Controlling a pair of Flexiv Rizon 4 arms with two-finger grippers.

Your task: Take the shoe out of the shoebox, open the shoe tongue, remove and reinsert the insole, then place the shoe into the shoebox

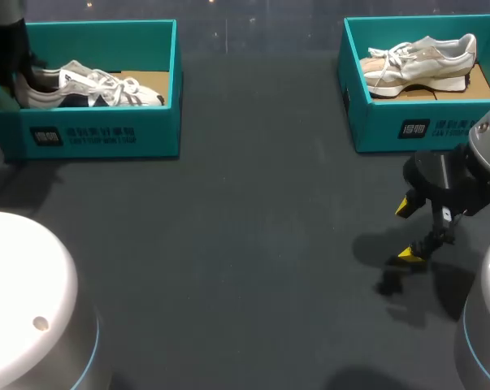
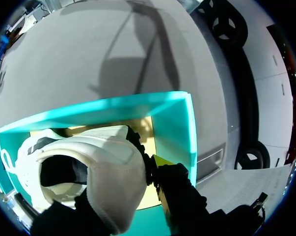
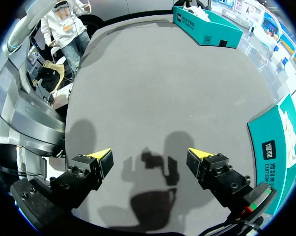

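The left gripper sits down in the left shoebox at the heel of the white shoe, which lies on its sole inside the box and presses against the gripper; the gripper is clamped on the heel. The right gripper hangs with its jaws wide apart and nothing between them, above the dark table. It hangs just in front of the right shoebox, where a beige shoe rests.
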